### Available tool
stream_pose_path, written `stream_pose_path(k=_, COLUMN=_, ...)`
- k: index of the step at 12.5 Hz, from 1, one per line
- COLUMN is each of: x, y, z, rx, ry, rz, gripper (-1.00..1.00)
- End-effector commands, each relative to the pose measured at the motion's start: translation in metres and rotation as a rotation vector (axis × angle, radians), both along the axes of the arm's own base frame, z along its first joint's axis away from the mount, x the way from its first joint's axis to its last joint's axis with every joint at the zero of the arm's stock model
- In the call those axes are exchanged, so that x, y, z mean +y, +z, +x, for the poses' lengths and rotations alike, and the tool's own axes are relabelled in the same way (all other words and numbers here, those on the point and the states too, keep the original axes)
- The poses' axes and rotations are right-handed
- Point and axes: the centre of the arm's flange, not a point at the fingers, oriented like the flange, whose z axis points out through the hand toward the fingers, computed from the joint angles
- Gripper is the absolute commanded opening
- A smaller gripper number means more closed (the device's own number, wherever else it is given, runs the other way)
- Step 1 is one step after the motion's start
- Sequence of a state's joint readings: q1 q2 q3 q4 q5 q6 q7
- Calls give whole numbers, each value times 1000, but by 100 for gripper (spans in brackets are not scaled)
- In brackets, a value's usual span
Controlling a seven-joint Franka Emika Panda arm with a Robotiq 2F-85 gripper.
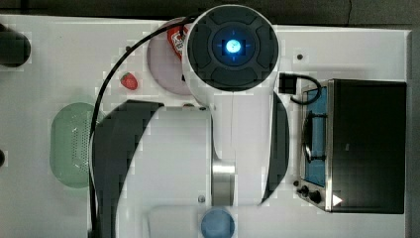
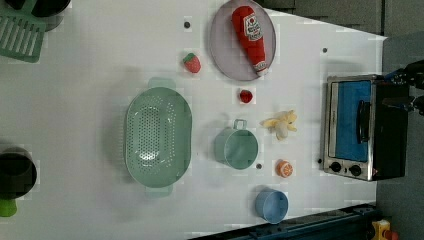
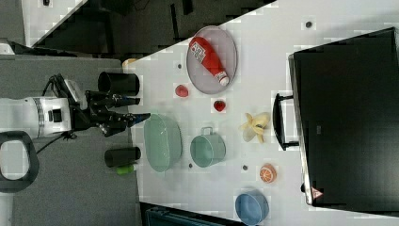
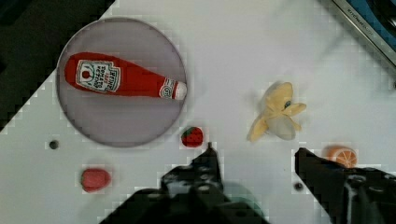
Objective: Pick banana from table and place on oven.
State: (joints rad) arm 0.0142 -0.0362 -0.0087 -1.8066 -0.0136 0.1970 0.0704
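We find the gripper (image 4: 254, 161) with jaws apart and empty, high above the table (image 4: 261, 51). The banana (image 4: 276, 116) lies just ahead of its fingertips, short of the oven (image 2: 367, 127). We advise centring over the peeled fruit's body, descending straight, and closing across its narrow width.

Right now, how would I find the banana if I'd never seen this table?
Find the big oven with the blue glass door. Just in front of that door, on the white table, lies the banana, between a small strawberry and an orange half. It alone is pale yellow, peeled open.
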Motion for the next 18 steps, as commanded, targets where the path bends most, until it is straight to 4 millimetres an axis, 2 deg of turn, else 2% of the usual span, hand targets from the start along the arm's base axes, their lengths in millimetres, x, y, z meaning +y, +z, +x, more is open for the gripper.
stream_pose_path(k=1, x=-32, y=69, z=-159, rx=-29, ry=-147, rz=7, gripper=58)
stream_pose_path(k=3, x=-32, y=69, z=-159, rx=-29, ry=-147, rz=7, gripper=99)
stream_pose_path(k=6, x=-32, y=63, z=-156, rx=-14, ry=-147, rz=6, gripper=100)
stream_pose_path(k=8, x=-31, y=40, z=-147, rx=10, ry=-146, rz=4, gripper=100)
stream_pose_path(k=11, x=-31, y=-17, z=-122, rx=12, ry=-143, rz=2, gripper=100)
stream_pose_path(k=15, x=-32, y=-116, z=-89, rx=11, ry=-140, rz=-1, gripper=100)
stream_pose_path(k=18, x=-35, y=-190, z=-77, rx=16, ry=-143, rz=-4, gripper=100)
